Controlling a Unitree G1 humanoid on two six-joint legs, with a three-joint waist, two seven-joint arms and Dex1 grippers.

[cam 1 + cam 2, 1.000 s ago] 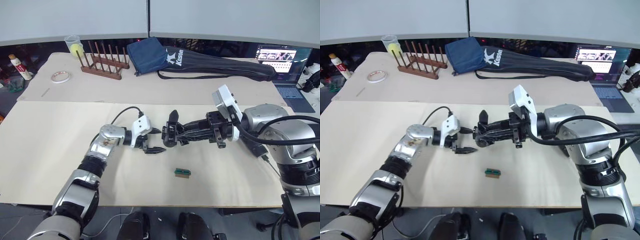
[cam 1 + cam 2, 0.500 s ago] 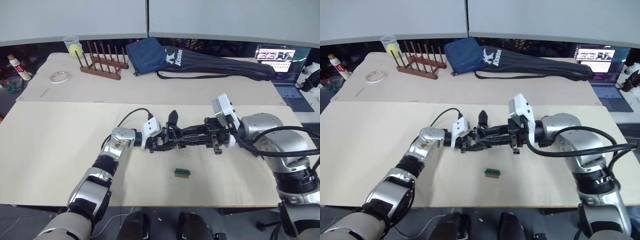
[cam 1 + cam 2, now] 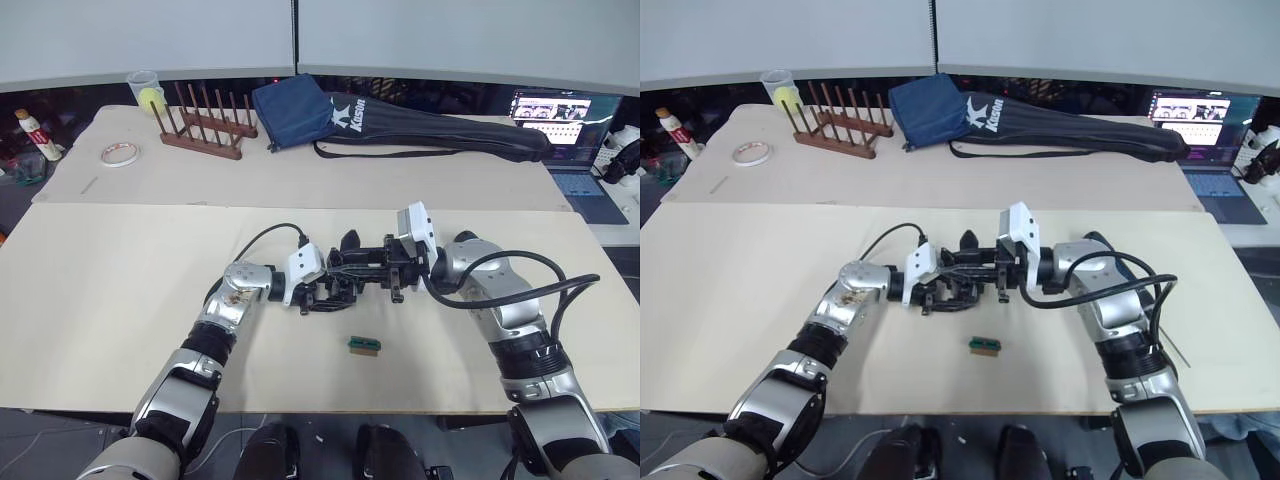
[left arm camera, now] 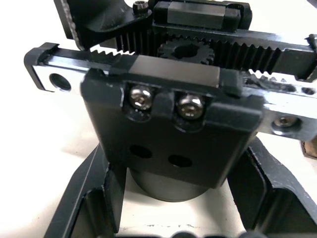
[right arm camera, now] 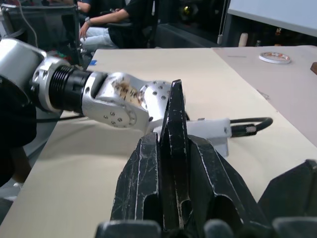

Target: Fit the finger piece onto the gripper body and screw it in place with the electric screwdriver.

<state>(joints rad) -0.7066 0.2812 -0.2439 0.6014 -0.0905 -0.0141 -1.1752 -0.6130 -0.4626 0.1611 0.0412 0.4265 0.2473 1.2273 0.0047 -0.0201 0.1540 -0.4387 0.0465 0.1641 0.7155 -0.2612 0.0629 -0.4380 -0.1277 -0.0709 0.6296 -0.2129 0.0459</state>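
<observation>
A: The gripper body point(image 3: 345, 284) is sitting at the middle of the near table point(image 3: 100, 290), between the two claws. In the head views, the left gripper point(image 3: 318, 297) and the right gripper point(image 3: 352, 268) are both meeting on it, with a small green block point(image 3: 364, 345) lying just in front.

B: And the left wrist view?

A: It is showing the gripper body point(image 4: 171, 134) up close, toothed racks and a gear along its top and two screw heads in its front plate. The left claw's fingers point(image 4: 84, 198) are standing spread to either side of its rounded base; whether they are touching it, I cannot tell.

B: The right wrist view?

A: The right claw's fingers point(image 5: 138, 183) are pressing closed around a thin, upright black prong point(image 5: 174, 144) of the gripper body.
</observation>
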